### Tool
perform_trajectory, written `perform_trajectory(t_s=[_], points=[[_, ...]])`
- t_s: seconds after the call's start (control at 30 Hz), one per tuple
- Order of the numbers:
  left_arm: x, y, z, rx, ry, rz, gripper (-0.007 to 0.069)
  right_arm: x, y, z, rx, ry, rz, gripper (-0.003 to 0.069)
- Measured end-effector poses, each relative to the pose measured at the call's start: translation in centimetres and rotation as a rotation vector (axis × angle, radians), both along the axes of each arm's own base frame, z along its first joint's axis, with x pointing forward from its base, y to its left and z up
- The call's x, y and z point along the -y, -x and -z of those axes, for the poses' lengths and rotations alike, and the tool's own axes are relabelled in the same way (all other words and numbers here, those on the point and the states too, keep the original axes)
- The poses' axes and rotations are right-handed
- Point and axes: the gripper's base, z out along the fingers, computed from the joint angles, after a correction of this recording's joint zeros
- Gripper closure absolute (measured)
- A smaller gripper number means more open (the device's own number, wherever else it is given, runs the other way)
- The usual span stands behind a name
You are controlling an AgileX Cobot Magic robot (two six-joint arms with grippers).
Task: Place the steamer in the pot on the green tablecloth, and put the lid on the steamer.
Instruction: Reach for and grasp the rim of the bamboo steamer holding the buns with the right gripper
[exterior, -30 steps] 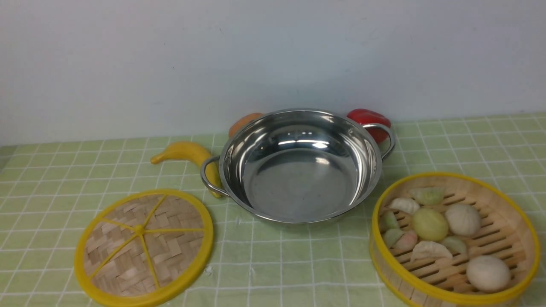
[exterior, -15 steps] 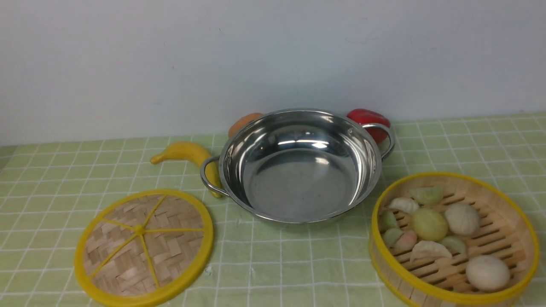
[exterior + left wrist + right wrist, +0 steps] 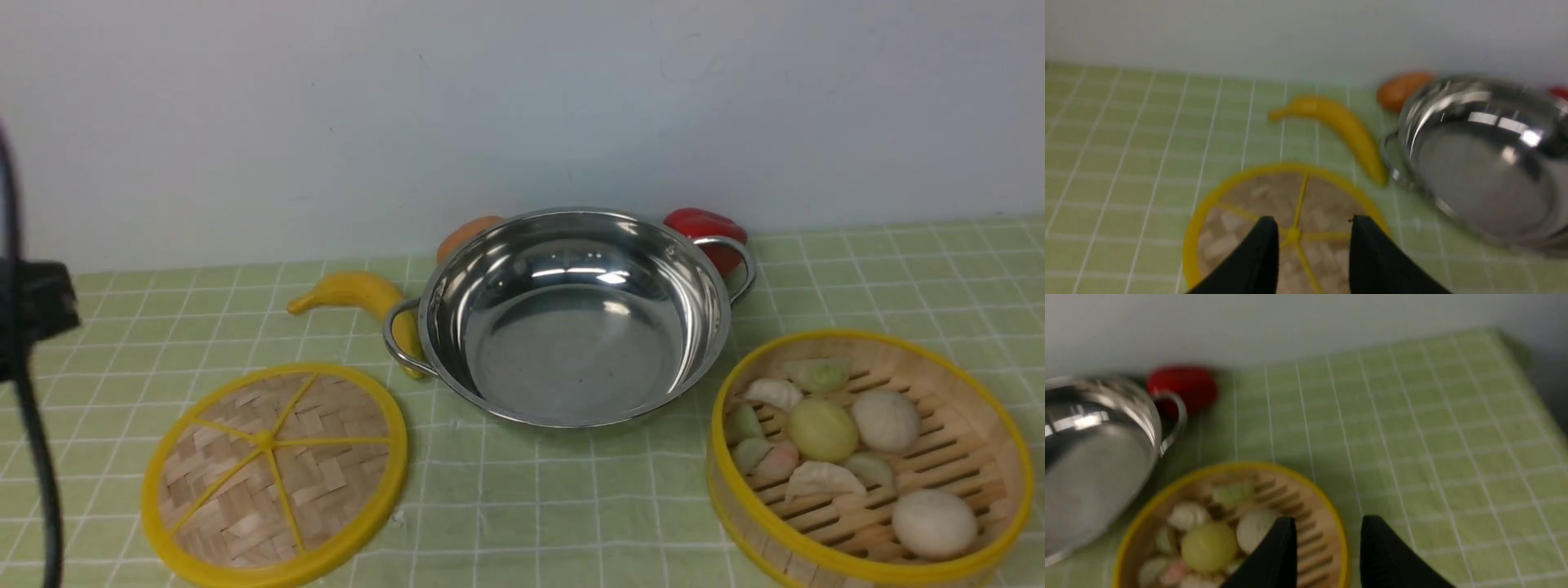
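Right, nearest the camera, at lower left of the front view, the lid (image 3: 273, 474) lies flat on the green tablecloth (image 3: 571, 506), and at lower right the steamer (image 3: 857, 334) sits on the cloth with its buns and dumplings, not yet in the pot. In its wrist view the left gripper (image 3: 1312, 220) hovers over the lid's centre spokes, jaws moderately apart, nothing between them. The right gripper (image 3: 1329, 520) hangs above the steamer's rim, also parted and empty, one finger over the slats and one outside the wall. The steamer looks like the first job: bring the right jaws down astride that wall, clear of the buns, grip firmly, lift level and centre it well, because the pot (image 3: 571, 359) at mid-frame looks only a little wider. Its basin is bare and ready. Further back, a banana (image 3: 351, 290) touches the pot's left handle, with an orange toy (image 3: 465, 233) and a red toy (image 3: 706, 229) tucked behind the rim. And the change: the left arm (image 3: 33, 310) has now swung into the left edge, absent a moment ago; lid, pot and steamer have not budged.
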Motion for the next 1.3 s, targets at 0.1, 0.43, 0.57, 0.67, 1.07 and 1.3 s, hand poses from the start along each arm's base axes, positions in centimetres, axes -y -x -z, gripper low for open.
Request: perform_trajectory(t_s=[0.1, 0.43, 0.57, 0.67, 1.07, 1.3], points=[[-0.2, -1.5, 1.8, -0.152, -0.031, 0.014, 0.0382, -0.4, -2.3, 2.8, -0.157, 0.005, -0.044, 0.0419], [-0.9, -6.3, 9.2, -0.574, -0.073, 0.040, 0.0382, -0.7, -9.0, 12.7, -0.468, 0.035, -0.087, 0.0419], [-0.9, -6.9, 10.4, -0.624, -0.069, 0.043, 0.0382, -0.6, -10.0, 14.6, -0.506, 0.057, -0.086, 0.0419], [-1.0, -7.1, 10.9, -0.642, -0.068, 0.043, 0.0382, -0.3, -10.6, 15.9, -0.532, 0.087, -0.064, 0.0419], [-1.0, -7.3, 10.8, -0.624, -0.069, 0.042, 0.0382, -0.1, -12.0, 18.8, -0.558, 0.115, -0.054, 0.0419], [-1.0, -7.3, 10.8, -0.623, -0.069, 0.042, 0.0382, 0.5, -12.4, 20.3, -0.593, 0.173, -0.024, 0.0588]])
